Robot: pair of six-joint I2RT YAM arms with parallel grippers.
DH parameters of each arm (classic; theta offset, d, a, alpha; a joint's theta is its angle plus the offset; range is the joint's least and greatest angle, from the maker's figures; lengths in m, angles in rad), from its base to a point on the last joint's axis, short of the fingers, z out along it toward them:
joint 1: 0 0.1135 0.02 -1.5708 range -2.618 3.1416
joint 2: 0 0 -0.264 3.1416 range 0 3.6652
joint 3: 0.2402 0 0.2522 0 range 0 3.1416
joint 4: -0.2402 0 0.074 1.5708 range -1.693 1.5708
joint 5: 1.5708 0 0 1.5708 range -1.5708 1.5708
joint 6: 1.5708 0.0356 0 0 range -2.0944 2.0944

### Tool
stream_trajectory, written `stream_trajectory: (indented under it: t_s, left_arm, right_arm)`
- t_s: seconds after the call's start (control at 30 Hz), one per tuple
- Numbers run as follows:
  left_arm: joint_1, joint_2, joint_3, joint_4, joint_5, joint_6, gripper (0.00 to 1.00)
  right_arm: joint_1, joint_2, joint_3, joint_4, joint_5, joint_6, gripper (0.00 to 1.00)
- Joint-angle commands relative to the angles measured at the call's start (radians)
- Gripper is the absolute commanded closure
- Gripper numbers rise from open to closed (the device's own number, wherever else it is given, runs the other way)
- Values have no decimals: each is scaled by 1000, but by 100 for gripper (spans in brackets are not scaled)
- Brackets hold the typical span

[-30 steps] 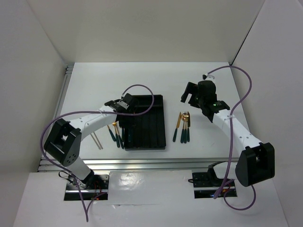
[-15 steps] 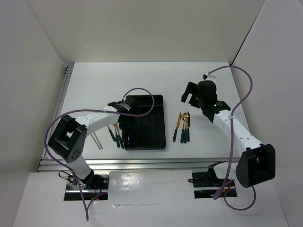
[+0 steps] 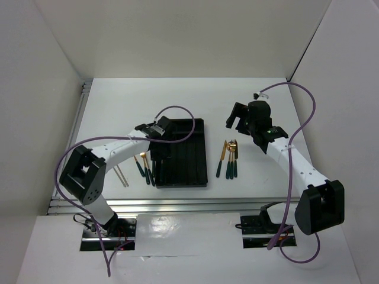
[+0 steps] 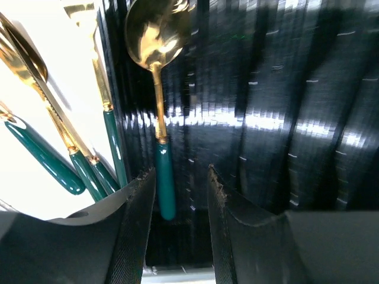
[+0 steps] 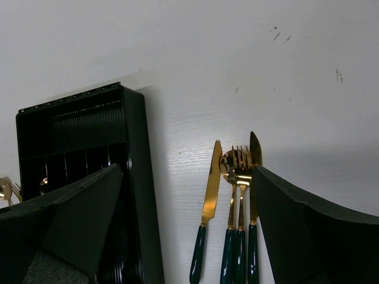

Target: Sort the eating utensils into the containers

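The black cutlery tray (image 3: 188, 155) lies mid-table. My left gripper (image 3: 156, 134) hovers over its leftmost compartment, open. In the left wrist view a spoon (image 4: 159, 112) with a gold bowl and green handle lies in the tray's (image 4: 284, 89) leftmost compartment. Its handle end sits between my spread left gripper's (image 4: 180, 176) fingers, close to the left one. Other utensils (image 4: 65, 142) lie on the table left of the tray (image 3: 145, 168). My right gripper (image 3: 239, 120) is open and empty above two knives, a spoon and a fork (image 5: 234, 195) lying right of the tray (image 5: 77, 130).
Thin pale chopsticks (image 3: 122, 176) lie at the far left of the left utensil group. White walls enclose the table on three sides. A metal rail (image 3: 77, 118) runs along the left edge. Purple cables loop over both arms.
My left gripper has begun to open over the tray's leftmost compartment. The right arm has not moved.
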Motion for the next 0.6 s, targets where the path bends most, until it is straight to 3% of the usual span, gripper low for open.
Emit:
stream_trajectory:
  t_s: [0.0,0.13,0.27,0.4,0.57]
  left_arm:
    - [-5,-95,102,-36,5,21,53]
    - [-5,-200,159,-46,42,89,42]
    - [13,-304,173,-22,33,127,23]
    - [129,-364,92,-37,42,109,18]
    - [304,-387,-78,-26,65,59,21]
  right_arm:
    - [-6,-11,2,15,-1,-9,2]
    - [-6,-11,2,15,-1,-9,2]
    - [-6,-11,2,15,-11,-9,2]
    - [-6,-11,2,15,-21,-9,2]
    - [-6,-11,-7,24,-30,-18,2]
